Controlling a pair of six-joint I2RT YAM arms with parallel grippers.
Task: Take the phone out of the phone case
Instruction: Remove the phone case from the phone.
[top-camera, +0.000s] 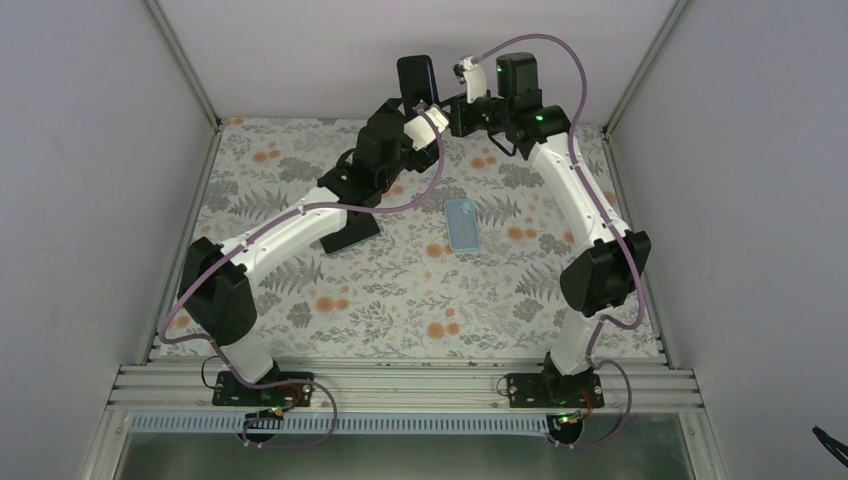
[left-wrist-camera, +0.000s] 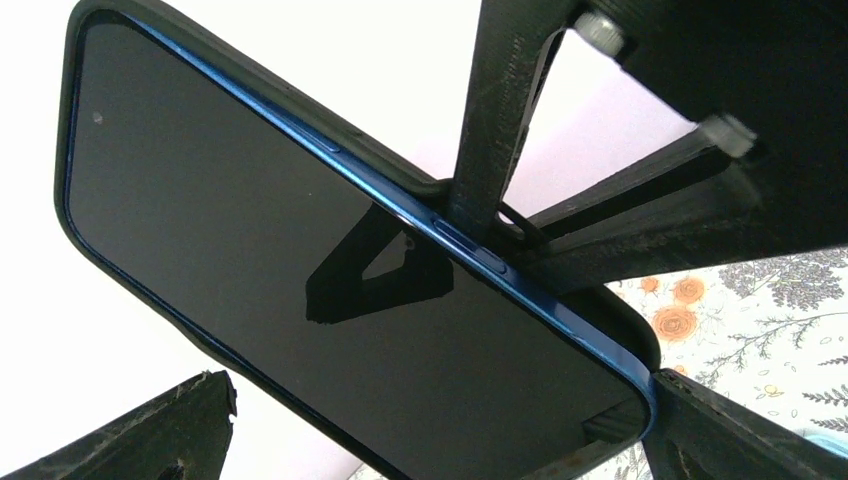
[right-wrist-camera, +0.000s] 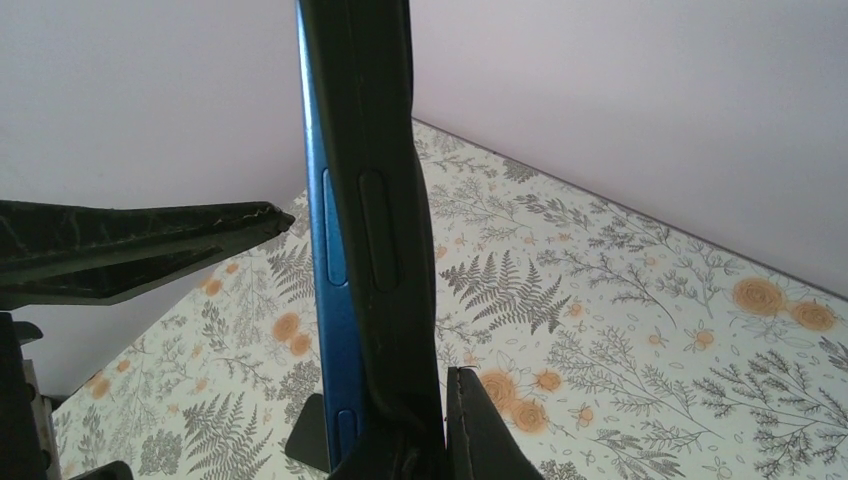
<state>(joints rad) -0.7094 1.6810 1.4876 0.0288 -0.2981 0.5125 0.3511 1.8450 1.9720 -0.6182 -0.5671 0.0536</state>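
Note:
A phone (top-camera: 417, 78) with a dark-blue metal edge (left-wrist-camera: 560, 305) and a black screen is held upright in the air at the back of the table. A black phone case (left-wrist-camera: 300, 95) wraps it, and its side wall stands off the blue edge (right-wrist-camera: 330, 250). My left gripper (top-camera: 420, 108) is open around the phone from below, its fingers (left-wrist-camera: 720, 435) at the phone's edges. My right gripper (top-camera: 447, 95) is shut on the black case wall (right-wrist-camera: 395, 220), with one finger (right-wrist-camera: 485, 425) beside it. A pale-blue phone case (top-camera: 462, 222) lies flat on the table, no screen showing.
A dark flat slab (top-camera: 352, 235) lies on the floral table cover (top-camera: 420, 300) under my left arm; it also shows in the right wrist view (right-wrist-camera: 303, 435). Pale walls close the back and both sides. A metal rail (top-camera: 400, 385) runs along the near edge.

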